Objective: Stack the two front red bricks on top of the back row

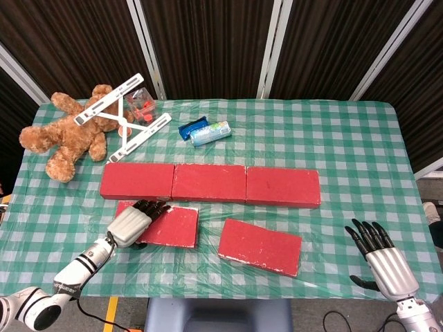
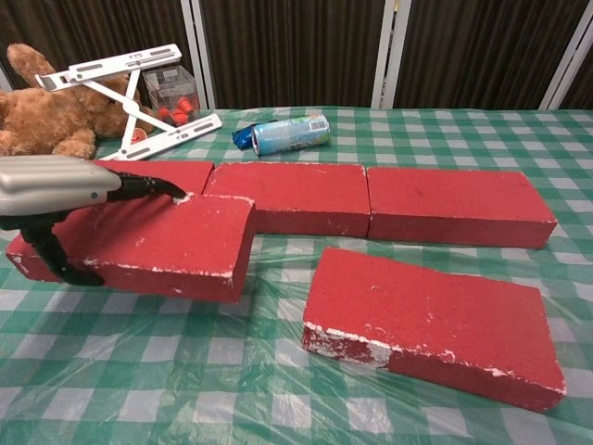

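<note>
Back row of bricks (image 1: pixel 210 184) spans 9 to 3 o'clock; open tablecloth (image 1: pixel 346 149) lies beyond, with can (image 1: pixel 210 133) at 12 o'clock.

Left hand (image 2: pixel 51 185) gripping raised brick (image 2: pixel 157 246)

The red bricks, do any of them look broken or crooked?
Yes. The front right red brick lies crooked to the back row of red bricks, and its near corner is chipped white. The left hand holds the other front red brick.

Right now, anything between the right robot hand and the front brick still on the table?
Nothing: in the head view only bare checked tablecloth lies between the right robot hand and the front right brick.
</note>
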Tool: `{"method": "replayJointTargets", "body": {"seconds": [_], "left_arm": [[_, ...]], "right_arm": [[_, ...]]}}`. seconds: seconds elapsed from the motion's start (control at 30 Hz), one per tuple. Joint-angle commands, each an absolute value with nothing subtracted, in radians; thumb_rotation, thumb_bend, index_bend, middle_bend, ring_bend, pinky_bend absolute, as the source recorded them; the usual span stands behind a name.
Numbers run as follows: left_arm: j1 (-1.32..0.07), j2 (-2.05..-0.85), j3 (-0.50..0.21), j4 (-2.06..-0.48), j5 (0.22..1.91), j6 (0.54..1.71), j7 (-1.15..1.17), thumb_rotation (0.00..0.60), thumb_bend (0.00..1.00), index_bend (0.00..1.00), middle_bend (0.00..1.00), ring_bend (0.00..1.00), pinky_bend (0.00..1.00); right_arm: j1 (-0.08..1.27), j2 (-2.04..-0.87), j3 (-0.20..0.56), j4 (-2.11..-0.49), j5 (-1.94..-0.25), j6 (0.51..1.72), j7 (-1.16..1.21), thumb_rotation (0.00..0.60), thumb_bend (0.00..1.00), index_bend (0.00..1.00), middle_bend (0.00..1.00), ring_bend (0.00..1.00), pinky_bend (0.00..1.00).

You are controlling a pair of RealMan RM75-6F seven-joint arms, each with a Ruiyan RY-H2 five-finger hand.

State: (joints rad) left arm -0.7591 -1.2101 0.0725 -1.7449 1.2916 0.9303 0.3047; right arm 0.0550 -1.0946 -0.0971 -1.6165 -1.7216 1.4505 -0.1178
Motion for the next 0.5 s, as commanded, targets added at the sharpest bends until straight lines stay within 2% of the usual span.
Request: {"method": "replayJointTargets", "body": {"seconds": [0.03, 0.2, 0.5], "left_arm": [[-0.741, -1.185, 0.036, -1.767, 1.293, 0.973, 0.286, 0.6, 0.33, 0.64, 1.0, 0.8, 0.96], [-0.764, -1.204, -0.036, -1.718, 1.254, 0.972, 0.279, 0.6, 0.33, 0.64, 1.0, 0.81, 0.96], [-0.881, -1.347, -0.149, -1.481, 1.097, 0.814, 0.257, 0.6, 0.33, 0.64, 1.0, 0.81, 0.96]], "right_arm": [[0.057, -1.093, -0.097, -1.617, -1.721, 1.449, -0.115, 0.6, 0.09, 0.0, 0.0, 0.0, 0.0], [0.061, -1.094, -0.093, -1.615, -1.712, 1.439, -0.116, 0.6, 0.09, 0.0, 0.0, 0.0, 0.0], [0.071, -1.105, -0.074, -1.616, -1.67, 1.412, -0.132, 0.6, 0.09, 0.0, 0.0, 0.0, 0.0]]}}
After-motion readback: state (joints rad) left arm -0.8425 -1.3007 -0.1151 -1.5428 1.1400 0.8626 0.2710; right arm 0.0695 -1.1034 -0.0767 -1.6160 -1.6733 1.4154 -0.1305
